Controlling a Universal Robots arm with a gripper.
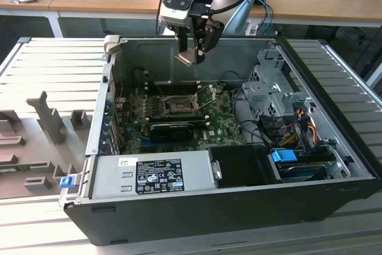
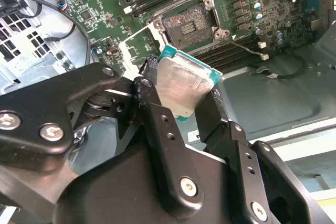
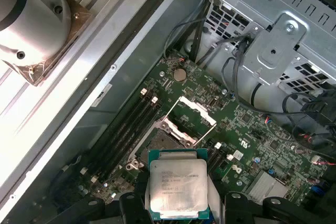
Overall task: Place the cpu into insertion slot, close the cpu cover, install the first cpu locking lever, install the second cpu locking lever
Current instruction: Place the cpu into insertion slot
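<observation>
Jaws are clamping the cpu (image 1: pixel 185 59) by two opposite edges. In the exterior view the gripper (image 1: pixel 192 56) is hanging over the open computer case (image 1: pixel 239 210), above the green motherboard (image 1: pixel 222 111), with the chip tilted and well clear of the board. The insertion slot (image 1: pixel 178 107) is lying uncovered on the board below the chip, just beside a long black ridged card (image 1: pixel 171 129). In the second wrist view the black fingers (image 2: pixel 157 114) are pinching the cpu (image 2: pixel 181 85), its silvery face turned to the camera and a teal edge showing. The insertion slot (image 2: pixel 189 23) is sitting beyond it, its dark centre exposed inside the silver rim. In the first wrist view the cpu (image 3: pixel 177 186) is being held between the fingers (image 3: pixel 129 205), printed face toward the camera. The insertion slot (image 3: pixel 164 142) is showing just past the chip's far edge, partly hidden by it. The cpu cover (image 3: pixel 195 113) is standing flipped open on the far side of the socket, green board showing through its window. Memory slots (image 3: pixel 126 129) are running alongside the socket, and a grey drive cage (image 3: pixel 278 40) is sitting nearby.
</observation>
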